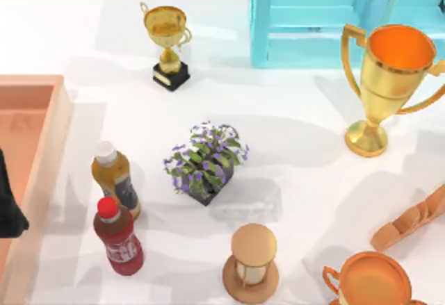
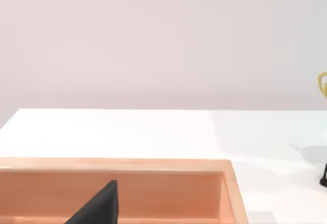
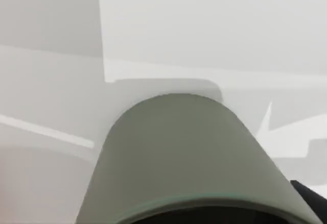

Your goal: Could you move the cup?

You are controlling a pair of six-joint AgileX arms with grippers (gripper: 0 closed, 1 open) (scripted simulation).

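The cup [image 3: 189, 157] is a plain grey-green tumbler. It looms very close in the right wrist view, its side wall towards the camera and its dark mouth at the near edge. White table lies behind it. A dark edge of my right gripper [image 3: 312, 199] shows beside the cup's rim, and I cannot tell whether it grips the cup. My left gripper [image 1: 8, 208] is parked at the table's far left, over the wooden tray [image 1: 59, 131].
The table is crowded. A small gold trophy [image 1: 167, 37], a large gold trophy [image 1: 386, 83], a copper trophy [image 1: 372, 281], a potted purple plant [image 1: 205, 162], a yellow bottle [image 1: 117, 180], a red bottle [image 1: 119, 237], an hourglass [image 1: 252, 263], an orange rack [image 1: 410, 220] and a cyan cabinet [image 1: 313, 20].
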